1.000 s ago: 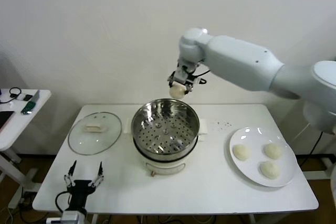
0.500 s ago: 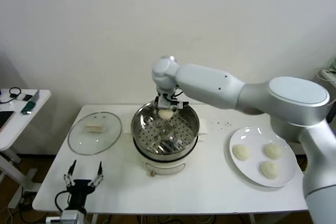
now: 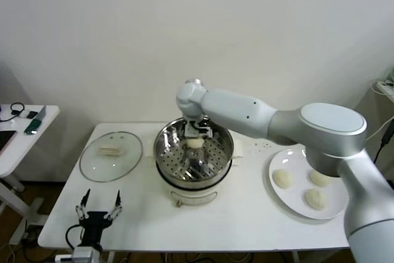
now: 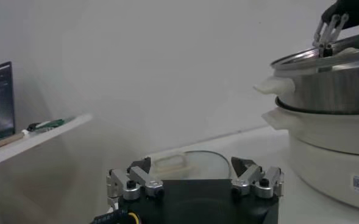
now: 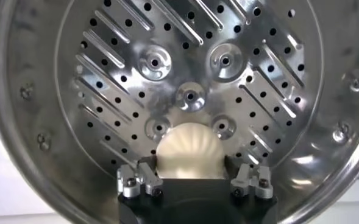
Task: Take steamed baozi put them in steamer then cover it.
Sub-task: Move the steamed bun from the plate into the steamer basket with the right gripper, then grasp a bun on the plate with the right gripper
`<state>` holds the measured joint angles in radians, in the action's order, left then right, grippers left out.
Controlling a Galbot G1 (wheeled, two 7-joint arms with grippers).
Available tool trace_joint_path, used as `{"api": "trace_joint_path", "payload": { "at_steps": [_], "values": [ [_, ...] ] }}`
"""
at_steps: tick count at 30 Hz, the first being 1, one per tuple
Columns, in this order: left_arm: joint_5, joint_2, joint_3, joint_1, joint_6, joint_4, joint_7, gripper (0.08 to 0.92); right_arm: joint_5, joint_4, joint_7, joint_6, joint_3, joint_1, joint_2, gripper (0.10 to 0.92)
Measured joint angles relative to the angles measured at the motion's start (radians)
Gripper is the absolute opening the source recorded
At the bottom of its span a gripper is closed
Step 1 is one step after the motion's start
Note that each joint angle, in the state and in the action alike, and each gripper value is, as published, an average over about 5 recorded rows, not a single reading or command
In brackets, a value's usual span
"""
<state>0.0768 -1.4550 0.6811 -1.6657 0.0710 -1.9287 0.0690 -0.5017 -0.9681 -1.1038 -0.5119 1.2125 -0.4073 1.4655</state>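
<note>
Shiny perforated steel steamer surrounds the right hand, releasing a smooth pleated baozi; left hand gapes apart.

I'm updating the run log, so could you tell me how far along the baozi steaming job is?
Nothing is finished yet. In hand: the right gripper is releasing the first baozi inside the steamer, just over its perforated tray. Left: three baozi wait on the plate, and the cover lies on the table. The left gripper idles near the table's front edge.
</note>
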Motion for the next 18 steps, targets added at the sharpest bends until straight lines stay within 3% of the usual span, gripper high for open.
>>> {"api": "trace_joint_path", "payload": {
  "at_steps": [9, 18],
  "values": [
    [-0.004, -0.003, 0.004, 0.002, -0.007, -0.015, 0.0, 0.823, 0.022, -0.034, -0.013, -0.011, -0.013, -0.035, -0.032, 0.823],
    [-0.008, 0.011, 0.009, -0.004, -0.007, -0.017, 0.005, 0.823, 0.226, -0.125, -0.052, 0.051, 0.035, -0.173, -0.148, 0.823]
  ]
}}
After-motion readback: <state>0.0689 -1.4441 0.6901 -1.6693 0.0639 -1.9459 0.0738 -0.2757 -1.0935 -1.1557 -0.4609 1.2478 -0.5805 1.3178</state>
